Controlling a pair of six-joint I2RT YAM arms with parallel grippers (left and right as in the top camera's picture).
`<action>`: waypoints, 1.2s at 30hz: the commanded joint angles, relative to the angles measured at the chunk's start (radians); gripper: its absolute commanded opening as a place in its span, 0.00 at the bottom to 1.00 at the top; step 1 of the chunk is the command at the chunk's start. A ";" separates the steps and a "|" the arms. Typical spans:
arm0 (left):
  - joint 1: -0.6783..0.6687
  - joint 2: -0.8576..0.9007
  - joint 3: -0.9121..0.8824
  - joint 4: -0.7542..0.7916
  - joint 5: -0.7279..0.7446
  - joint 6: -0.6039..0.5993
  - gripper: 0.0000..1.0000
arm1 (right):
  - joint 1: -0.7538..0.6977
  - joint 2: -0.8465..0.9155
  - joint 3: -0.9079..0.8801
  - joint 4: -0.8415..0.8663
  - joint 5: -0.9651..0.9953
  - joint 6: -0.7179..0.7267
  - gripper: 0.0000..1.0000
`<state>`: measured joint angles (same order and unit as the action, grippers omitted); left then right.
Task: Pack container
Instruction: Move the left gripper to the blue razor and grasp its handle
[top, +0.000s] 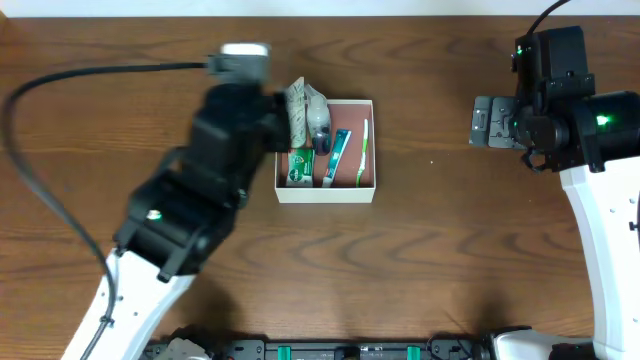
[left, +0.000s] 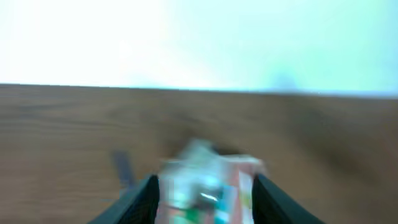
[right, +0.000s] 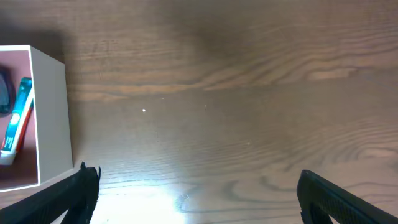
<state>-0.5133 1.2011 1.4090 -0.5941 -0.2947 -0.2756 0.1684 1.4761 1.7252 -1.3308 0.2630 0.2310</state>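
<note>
Overhead: container (top: 325, 194) mid-table, toothbrush (top: 364, 150) and tubes (top: 335, 152) inside, packet (top: 305, 108) over its far-left corner.
Left wrist: blurred; left gripper (left: 205, 190) high above the table, can't tell its grip.
Right wrist: right gripper (right: 196, 175) spread wide over table (right: 217, 93), container at left.

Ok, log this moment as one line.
left gripper part open high above table | right gripper open over table | toothbrush, tubes in container | white packet at far-left corner
</note>
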 joint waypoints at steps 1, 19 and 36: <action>0.124 0.066 -0.002 -0.008 -0.148 0.021 0.49 | -0.004 -0.005 0.011 -0.001 0.014 0.016 0.99; 0.307 0.587 -0.002 0.138 0.026 0.020 0.54 | -0.004 -0.005 0.011 -0.001 0.014 0.016 0.99; 0.388 0.744 -0.002 0.224 0.139 -0.079 0.60 | -0.004 -0.005 0.011 -0.001 0.014 0.016 0.99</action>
<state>-0.1410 1.9064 1.4086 -0.3725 -0.1928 -0.3229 0.1684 1.4761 1.7252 -1.3312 0.2630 0.2310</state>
